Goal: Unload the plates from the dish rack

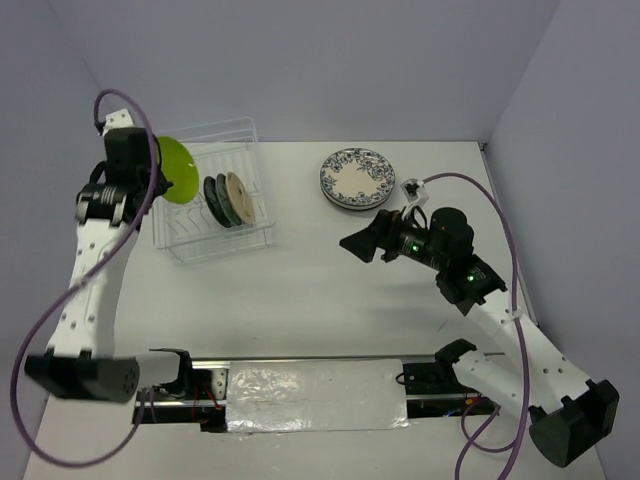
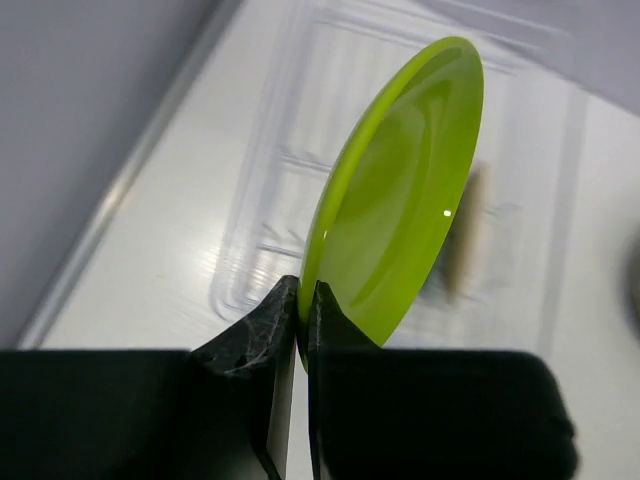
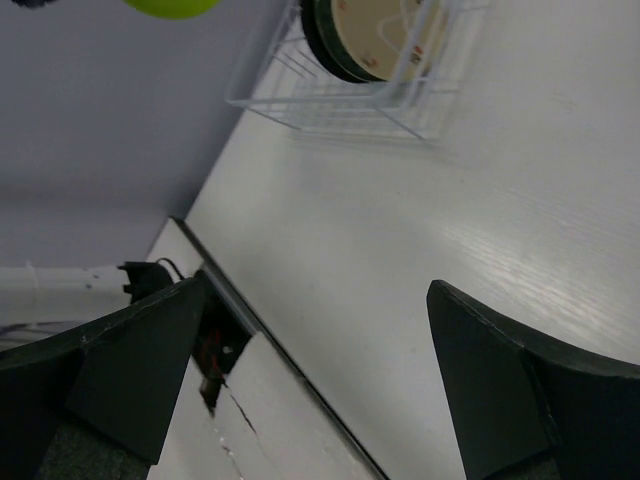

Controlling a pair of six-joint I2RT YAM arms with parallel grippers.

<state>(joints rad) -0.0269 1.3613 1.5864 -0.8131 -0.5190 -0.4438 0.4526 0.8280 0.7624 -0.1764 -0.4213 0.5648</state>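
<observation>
One lime plate [image 2: 400,190], stiff, glossy and likely slippery, hangs pinched at its rim in the left tool [image 2: 303,292]; right tool [image 3: 318,290] gapes empty.

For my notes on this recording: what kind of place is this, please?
Likely a robot lab cell, not a kitchen: bare pale walls around a white table, two arms bolted at its near edge.

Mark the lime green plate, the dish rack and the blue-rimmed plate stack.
lime green plate [image 2: 400,190]: left wrist view, centre of its face.
dish rack [image 1: 225,247]: top external view, near wall.
blue-rimmed plate stack [image 1: 357,178]: top external view, top plate's centre.
</observation>
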